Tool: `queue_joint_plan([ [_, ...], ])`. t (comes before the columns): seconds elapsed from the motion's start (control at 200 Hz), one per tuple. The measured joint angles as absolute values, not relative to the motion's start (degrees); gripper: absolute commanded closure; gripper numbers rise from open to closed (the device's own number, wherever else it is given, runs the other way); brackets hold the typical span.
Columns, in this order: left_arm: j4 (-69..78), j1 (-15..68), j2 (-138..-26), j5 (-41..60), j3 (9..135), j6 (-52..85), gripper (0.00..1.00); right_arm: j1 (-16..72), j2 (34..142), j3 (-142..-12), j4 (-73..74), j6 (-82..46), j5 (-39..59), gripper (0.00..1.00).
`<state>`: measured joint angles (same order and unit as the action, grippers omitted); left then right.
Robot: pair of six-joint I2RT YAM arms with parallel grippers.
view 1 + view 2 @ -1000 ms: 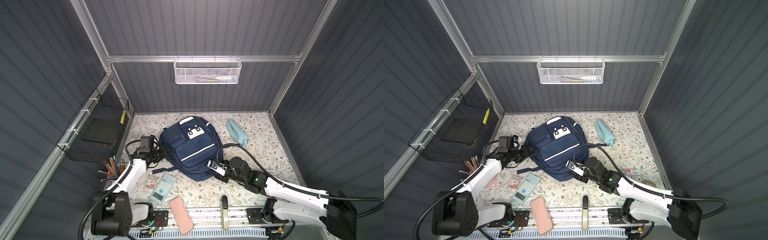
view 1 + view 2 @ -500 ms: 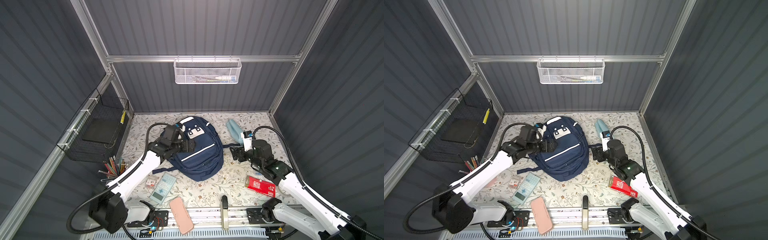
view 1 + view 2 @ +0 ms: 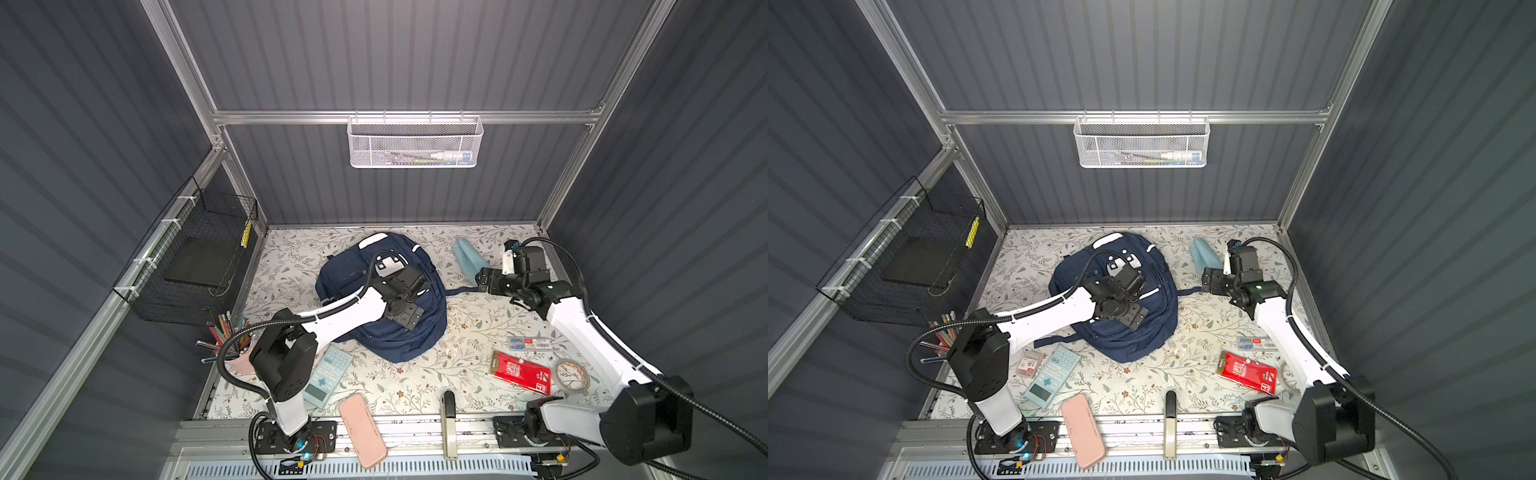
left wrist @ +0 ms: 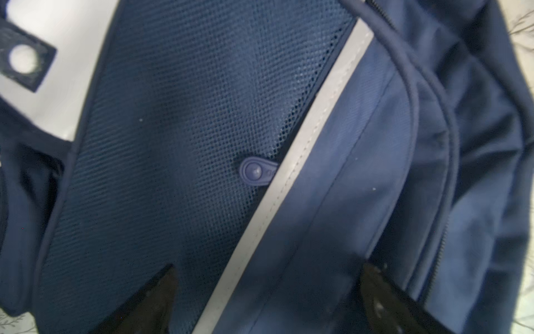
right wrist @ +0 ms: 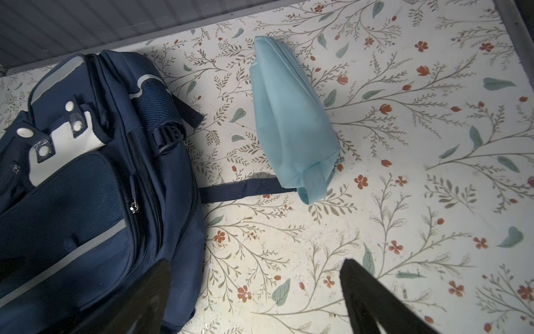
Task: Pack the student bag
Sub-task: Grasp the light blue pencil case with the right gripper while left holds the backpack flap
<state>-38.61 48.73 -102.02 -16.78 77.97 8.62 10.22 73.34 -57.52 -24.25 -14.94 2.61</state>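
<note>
Student bag [image 3: 399, 345] lying front-up in the middle of the table [image 3: 469, 328], both arms poised.
Left gripper [image 4: 268, 267], jaws wide and empty, hovers over its mesh pocket [image 4: 187, 144], probably to open it; right gripper [image 5: 255, 263], likewise wide and empty, hangs beside the strap [image 5: 245, 189] and blue pouch [image 5: 289, 115].

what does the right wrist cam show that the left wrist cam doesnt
Only the right wrist view shows the light blue pouch lying beside the student bag, with a navy strap reaching from the bag to the pouch. Both wrist views show a small navy rubber tab on the bag's mesh pocket, against the grey stripe. Both show the navy bag, and each shows its own open gripper: the left gripper over the bag, the right gripper over the bag's edge and the floral table.
</note>
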Motion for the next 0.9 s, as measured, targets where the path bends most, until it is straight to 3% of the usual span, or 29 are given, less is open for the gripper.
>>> queue_joint_plan([
  [0.335,-37.8,50.0,-104.1,-18.9,78.0,8.5,0.01,7.4,80.7,-59.4,-23.2,-13.8,5.2,0.04],
  [0.405,-37.6,50.2,-105.6,-18.7,78.1,8.3,0.17,7.2,82.2,-59.5,-22.4,-13.8,5.3,0.04],
  [0.52,-37.0,51.0,-107.1,-17.9,78.6,8.1,0.89,7.0,84.8,-60.2,-21.7,-13.5,5.1,0.04],
  [0.545,-36.9,51.1,-107.0,-17.7,78.6,8.1,1.00,7.0,85.2,-60.4,-21.6,-13.5,5.0,0.05],
  [0.695,-37.1,50.9,-104.4,-18.4,79.2,8.6,1.00,5.7,88.1,-62.3,-21.1,-12.4,4.8,0.13],
  [0.901,-39.2,50.9,-97.9,-19.8,83.3,9.3,1.00,4.1,92.9,-65.9,-21.0,-10.8,3.0,0.14],
])
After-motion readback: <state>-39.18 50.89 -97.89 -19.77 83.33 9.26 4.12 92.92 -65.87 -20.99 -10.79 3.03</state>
